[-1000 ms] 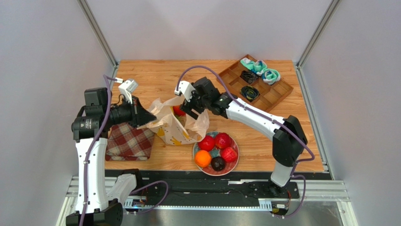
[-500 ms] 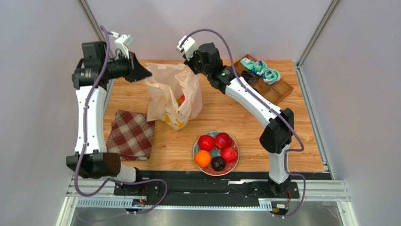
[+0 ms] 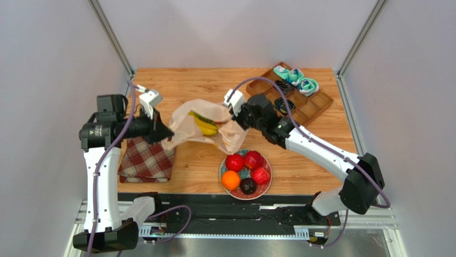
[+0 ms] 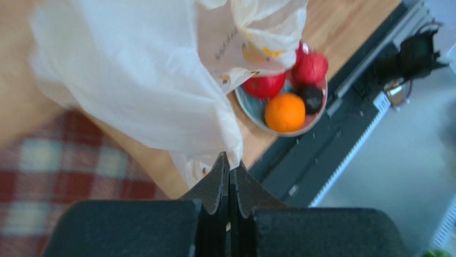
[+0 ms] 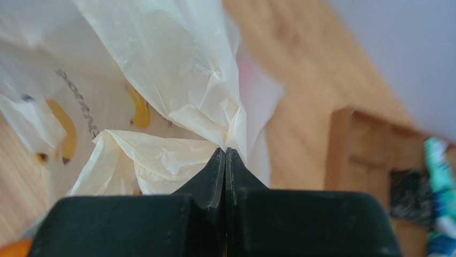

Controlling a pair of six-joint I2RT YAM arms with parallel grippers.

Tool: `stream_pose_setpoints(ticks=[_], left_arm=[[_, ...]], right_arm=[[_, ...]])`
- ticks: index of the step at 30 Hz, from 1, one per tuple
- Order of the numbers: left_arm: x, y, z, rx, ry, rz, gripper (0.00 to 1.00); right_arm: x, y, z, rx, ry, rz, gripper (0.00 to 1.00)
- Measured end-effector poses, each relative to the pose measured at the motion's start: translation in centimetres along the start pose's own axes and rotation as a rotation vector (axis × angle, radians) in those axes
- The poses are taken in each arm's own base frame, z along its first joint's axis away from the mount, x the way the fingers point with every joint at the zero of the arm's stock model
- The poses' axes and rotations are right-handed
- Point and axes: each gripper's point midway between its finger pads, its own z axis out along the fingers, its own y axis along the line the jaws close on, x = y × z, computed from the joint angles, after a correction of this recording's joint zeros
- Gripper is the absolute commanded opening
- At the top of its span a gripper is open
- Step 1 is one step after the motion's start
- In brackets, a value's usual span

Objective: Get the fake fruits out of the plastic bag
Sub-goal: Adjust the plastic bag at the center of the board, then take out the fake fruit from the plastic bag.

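Clenched shut on thin plastic, the jaws of both arms grasp the plastic bag (image 3: 187, 128). The left gripper (image 3: 162, 130) pinches its left end and the right gripper (image 3: 239, 119) its right end. Each wrist view shows the film bunched right at the closed tips of the left gripper (image 4: 229, 160) and the right gripper (image 5: 225, 152).

The bag hangs slung between them over the middle of the table (image 3: 176, 85), just behind the plate (image 3: 244, 173), with the plaid cloth (image 3: 147, 160) at the near left. Yellow bananas (image 3: 206, 124) show in the bag's upper fold, with a bit of green beside them that is too small to name. Two red round fruits (image 3: 234, 162), a strawberry (image 3: 260, 175), an orange (image 3: 230, 180) and a dark round fruit (image 3: 248, 186) lie on the plate, so most of the job looks done.

The step in hand seems to be tipping out what is left. I cannot tell for sure which way the mouth faces, so it should be found first and turned down toward bare wood. One end should rise while the other holds low, slowly, so the bananas slide rather than drop. Both pinches need to hold firm, because the film is slick and may slip or tear. The bag should also be kept clear of the plate, or its sagging side may knock the fruits off.
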Motion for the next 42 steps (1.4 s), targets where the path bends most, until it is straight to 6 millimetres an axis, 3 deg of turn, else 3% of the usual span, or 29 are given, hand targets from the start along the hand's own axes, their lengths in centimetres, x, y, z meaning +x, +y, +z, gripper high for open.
stream_pose_setpoints(ticks=[2,4,5,6,9,13,14,17,19,21,23,26,28,30,36,39,42], left_arm=[[3.9,0.2,0.8,0.002,0.099,-0.077,0.00],[6.2,0.9,1.3,-0.011,0.186,-0.125,0.00],[6.7,1.5,1.5,-0.020,0.214,-0.138,0.00],[6.9,1.9,1.6,-0.024,0.228,-0.142,0.00],[7.0,2.6,1.9,-0.030,0.248,-0.145,0.00],[6.9,2.7,2.0,-0.029,0.252,-0.152,0.00],[6.7,2.7,1.9,-0.028,0.250,-0.156,0.00],[5.8,2.6,1.8,-0.026,0.233,-0.161,0.00],[5.1,2.4,1.8,-0.022,0.218,-0.170,0.00],[4.3,2.3,1.7,-0.016,0.200,-0.178,0.00],[3.7,1.9,1.7,-0.003,0.181,-0.185,0.00],[2.8,1.2,1.4,0.014,0.152,-0.185,0.00],[2.4,0.9,1.3,0.018,0.138,-0.181,0.00],[2.1,0.7,1.1,0.021,0.128,-0.172,0.00],[1.9,-0.1,0.6,0.027,0.102,-0.143,0.00],[1.6,-0.8,0.2,0.032,0.080,-0.120,0.00],[1.5,-1.4,-0.1,0.035,0.063,-0.096,0.00]], right_arm=[[5.7,2.0,0.1,-0.039,0.123,0.020,0.37],[10.9,3.7,-0.3,-0.084,0.262,0.037,0.50],[12.4,4.3,-0.8,-0.105,0.314,0.043,0.58],[13.0,4.6,-1.1,-0.123,0.342,0.049,0.59],[10.5,4.7,-1.4,-0.169,0.312,0.056,0.61],[0.6,4.2,-1.5,-0.218,0.084,0.047,0.54],[-1.8,4.4,-1.8,-0.233,0.024,0.038,0.45],[-6.0,7.5,-2.7,-0.342,-0.091,-0.012,0.31],[-6.3,10.7,-2.6,-0.438,-0.103,-0.048,0.27],[-5.3,13.5,-1.8,-0.521,-0.076,-0.066,0.25],[-2.9,15.8,0.0,-0.586,-0.007,-0.069,0.25],[1.3,17.0,2.7,-0.600,0.119,-0.064,0.23],[3.2,16.5,4.4,-0.561,0.191,-0.074,0.22],[3.8,15.6,5.9,-0.515,0.223,-0.094,0.21],[1.4,9.6,8.8,-0.374,0.224,-0.149,0.30],[0.9,6.2,10.4,-0.315,0.244,-0.187,0.46],[3.0,4.1,11.5,-0.295,0.313,-0.234,0.62]])
